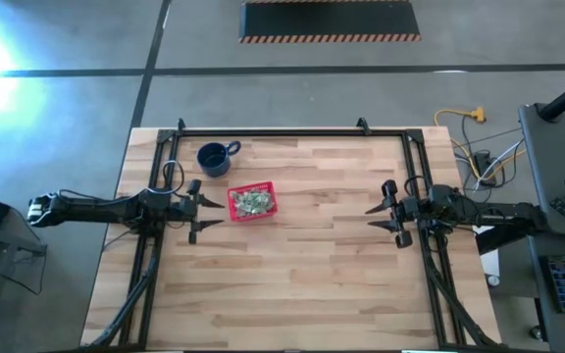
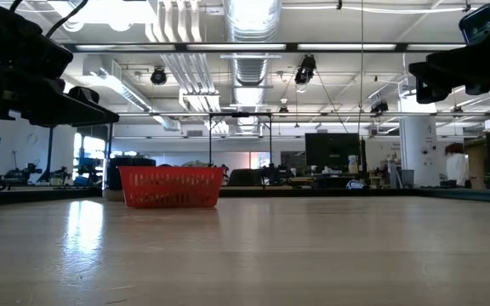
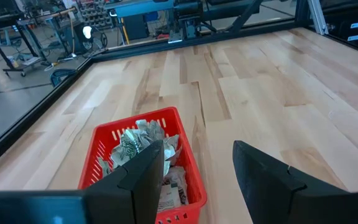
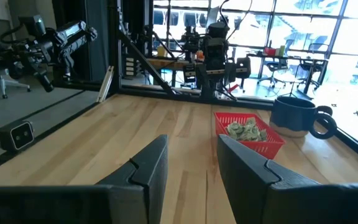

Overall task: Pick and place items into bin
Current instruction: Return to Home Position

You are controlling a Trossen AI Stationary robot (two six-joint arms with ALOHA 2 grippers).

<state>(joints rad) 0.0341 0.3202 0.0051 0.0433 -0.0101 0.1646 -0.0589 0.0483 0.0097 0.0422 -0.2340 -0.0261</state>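
- left gripper (image 1: 207,210): released, empty; red basket (image 1: 231,206) of green stevia packets (image 1: 254,201) just ahead of its fingertips
- right gripper (image 1: 375,216): released, empty, well apart from basket

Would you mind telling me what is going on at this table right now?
Nothing is being handled at this moment. The left gripper hovers just beside the red basket, jaws open and empty. The right gripper hovers farther off across the table, jaws also open and empty. The packets lie piled in the basket, and a blue mug stands next to it.
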